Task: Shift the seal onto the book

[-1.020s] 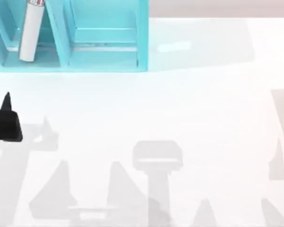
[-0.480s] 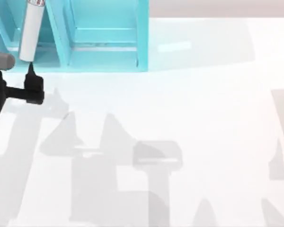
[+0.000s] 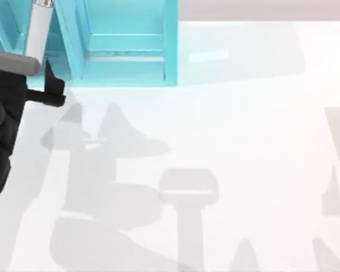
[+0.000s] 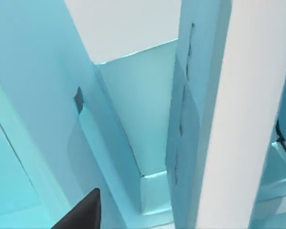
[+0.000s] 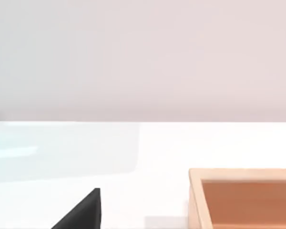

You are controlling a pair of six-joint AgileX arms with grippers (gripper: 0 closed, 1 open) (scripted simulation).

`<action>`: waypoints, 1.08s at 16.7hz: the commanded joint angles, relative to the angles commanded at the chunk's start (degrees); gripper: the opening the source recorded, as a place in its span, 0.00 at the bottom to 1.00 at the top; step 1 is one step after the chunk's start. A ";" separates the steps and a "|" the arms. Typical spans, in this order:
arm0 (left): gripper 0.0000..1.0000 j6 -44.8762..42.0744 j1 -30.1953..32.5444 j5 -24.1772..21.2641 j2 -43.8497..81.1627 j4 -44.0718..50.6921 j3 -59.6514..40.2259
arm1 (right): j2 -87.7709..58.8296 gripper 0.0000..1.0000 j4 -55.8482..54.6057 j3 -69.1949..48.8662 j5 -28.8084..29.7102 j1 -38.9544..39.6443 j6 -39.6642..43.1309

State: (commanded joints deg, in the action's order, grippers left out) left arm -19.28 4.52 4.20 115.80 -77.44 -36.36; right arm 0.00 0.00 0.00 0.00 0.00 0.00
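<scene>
Light-blue compartment shelf [image 3: 124, 51] with white cylinder [image 3: 38, 28] inside — left end effector [image 3: 51, 85] just beside, finger state unclear

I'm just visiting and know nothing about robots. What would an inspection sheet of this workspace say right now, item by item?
Surface: plain white table, marked by grey shadows.
Job's things: nothing seen of the seal or book.
Clutter: light-blue compartment shelf at the table's far left; white cylinder with red marking standing in one of its compartments; light wooden open box in the right wrist view.
Grippers: left gripper at the table's left edge, just in front of the shelf, near the white cylinder; whether its jaws are open is unclear. A dark fingertip of the right gripper is near the wooden box.
Cables: nothing seen.
Surroundings: pale plain wall behind the table.
</scene>
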 joint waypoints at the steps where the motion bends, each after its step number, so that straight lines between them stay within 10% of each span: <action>1: 1.00 -0.83 0.10 0.10 2.40 -1.81 -0.91 | 0.00 1.00 0.00 0.00 0.00 0.00 0.00; 18: 1.00 -3.91 0.36 -0.50 14.34 -2.00 -13.13 | 0.00 1.00 0.00 0.00 0.00 0.00 0.00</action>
State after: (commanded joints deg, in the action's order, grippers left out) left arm -23.19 4.88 3.71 130.14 -79.45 -49.49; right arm 0.00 0.00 0.00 0.00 0.00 0.00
